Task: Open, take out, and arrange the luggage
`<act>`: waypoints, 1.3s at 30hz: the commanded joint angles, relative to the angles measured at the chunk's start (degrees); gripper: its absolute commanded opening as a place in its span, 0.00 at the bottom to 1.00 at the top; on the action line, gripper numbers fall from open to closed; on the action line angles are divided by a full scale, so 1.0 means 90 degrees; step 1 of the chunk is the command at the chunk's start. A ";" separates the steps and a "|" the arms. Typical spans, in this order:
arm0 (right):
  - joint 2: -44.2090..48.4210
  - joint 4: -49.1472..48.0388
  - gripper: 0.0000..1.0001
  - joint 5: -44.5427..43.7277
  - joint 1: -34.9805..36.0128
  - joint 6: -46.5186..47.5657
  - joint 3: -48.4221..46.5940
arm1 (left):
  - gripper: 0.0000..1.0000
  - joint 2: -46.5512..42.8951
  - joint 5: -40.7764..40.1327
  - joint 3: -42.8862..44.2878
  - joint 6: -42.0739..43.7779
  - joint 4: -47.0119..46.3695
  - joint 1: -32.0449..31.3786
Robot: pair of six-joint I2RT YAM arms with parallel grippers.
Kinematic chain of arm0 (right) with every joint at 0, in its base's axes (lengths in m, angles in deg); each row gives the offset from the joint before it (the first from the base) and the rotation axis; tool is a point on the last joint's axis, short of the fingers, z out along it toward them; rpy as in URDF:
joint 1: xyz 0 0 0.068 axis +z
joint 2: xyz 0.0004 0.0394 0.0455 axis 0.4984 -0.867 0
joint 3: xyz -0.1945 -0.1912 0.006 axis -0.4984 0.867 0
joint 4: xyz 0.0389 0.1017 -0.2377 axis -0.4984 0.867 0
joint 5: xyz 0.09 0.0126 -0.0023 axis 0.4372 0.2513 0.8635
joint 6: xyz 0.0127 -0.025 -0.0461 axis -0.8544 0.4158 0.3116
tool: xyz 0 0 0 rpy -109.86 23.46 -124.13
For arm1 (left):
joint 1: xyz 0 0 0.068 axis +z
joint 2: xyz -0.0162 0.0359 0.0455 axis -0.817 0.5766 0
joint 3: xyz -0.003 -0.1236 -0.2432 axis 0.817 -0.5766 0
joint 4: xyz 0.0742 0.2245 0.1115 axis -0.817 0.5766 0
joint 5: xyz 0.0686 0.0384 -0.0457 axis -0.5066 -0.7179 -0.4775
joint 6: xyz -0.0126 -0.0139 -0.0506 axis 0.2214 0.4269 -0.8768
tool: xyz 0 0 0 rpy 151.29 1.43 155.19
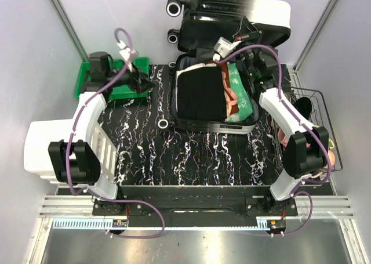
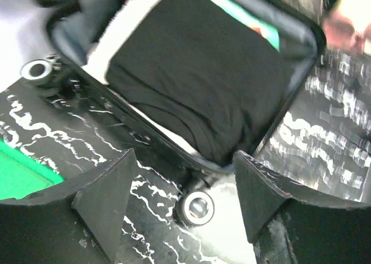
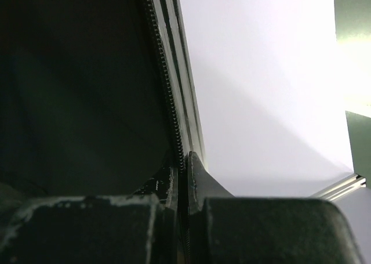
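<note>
Open suitcase (image 1: pixel 232 14) upper centre of top view, lid tilted back, base on marbled table (image 1: pixel 191 154). Right gripper (image 3: pixel 185 159) clenched on lid's zip rim; lid interior dark, unreadable in wrist view. Left gripper (image 2: pixel 184 156) spread, empty, near green bin (image 1: pixel 83 84). Black garment (image 1: pixel 200 96) hides contents beneath.

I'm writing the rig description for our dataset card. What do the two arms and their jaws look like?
The left arm and right arm have white shell links joined by black joint housings, on black bases. A purple cable loops along each. The jaws are black, wedge-shaped, scuffed whitish at the edges.
</note>
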 commanded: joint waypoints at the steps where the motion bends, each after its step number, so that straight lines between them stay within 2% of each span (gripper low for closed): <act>1: -0.0259 0.0138 0.00 0.0181 -0.0055 -0.0707 -0.0765 | 0.73 -0.0478 -0.0699 -0.0566 0.3589 0.1798 -0.1175; 2: -0.0395 0.0177 0.00 0.0220 -0.0065 -0.0707 -0.0930 | 0.74 -0.0409 -0.0926 -0.0567 0.4271 0.1908 -0.1661; 5: -0.0698 0.0235 0.00 0.0260 -0.0084 -0.0727 -0.1399 | 0.75 0.0097 -0.1513 -0.0401 0.4823 0.2007 -0.2327; 10: -0.1119 0.0333 0.00 0.0338 -0.0113 -0.0698 -0.2141 | 0.74 0.1338 -0.2147 0.0477 0.5634 0.2982 -0.2993; 12: -0.1285 0.0363 0.00 0.0348 -0.0123 -0.0659 -0.2269 | 0.73 0.1630 -0.2236 0.0420 0.5946 0.3071 -0.3198; 16: -0.1510 0.0353 0.00 0.0309 -0.0143 -0.0454 -0.2630 | 0.60 0.2003 -0.2490 0.0176 0.6230 0.3169 -0.3511; 19: -0.1627 0.0518 0.00 0.0299 -0.0211 -0.0356 -0.2874 | 0.44 0.1965 -0.2325 -0.0106 0.6377 0.3141 -0.3813; 20: -0.1666 0.0558 0.00 0.0318 -0.0250 -0.0327 -0.2943 | 0.32 0.1945 -0.2276 -0.0185 0.6319 0.3092 -0.3988; 24: -0.1793 0.0733 0.00 0.0357 -0.0377 -0.0142 -0.3275 | 0.09 0.1808 -0.2081 -0.0439 0.6104 0.2691 -0.4458; 27: -0.1920 0.0909 0.00 0.0396 -0.0494 -0.0092 -0.3626 | 0.00 0.1721 -0.1935 -0.0469 0.5929 0.2516 -0.4829; 32: -0.2290 0.0949 0.00 0.0552 -0.0758 -0.0131 -0.4105 | 0.00 0.1651 -0.2022 -0.0615 0.5392 0.1725 -0.5201; 39: -0.3228 0.0481 0.02 0.0660 -0.1031 -0.0365 -0.4944 | 0.00 0.1867 -0.2148 -0.0166 0.5341 0.1597 -0.5395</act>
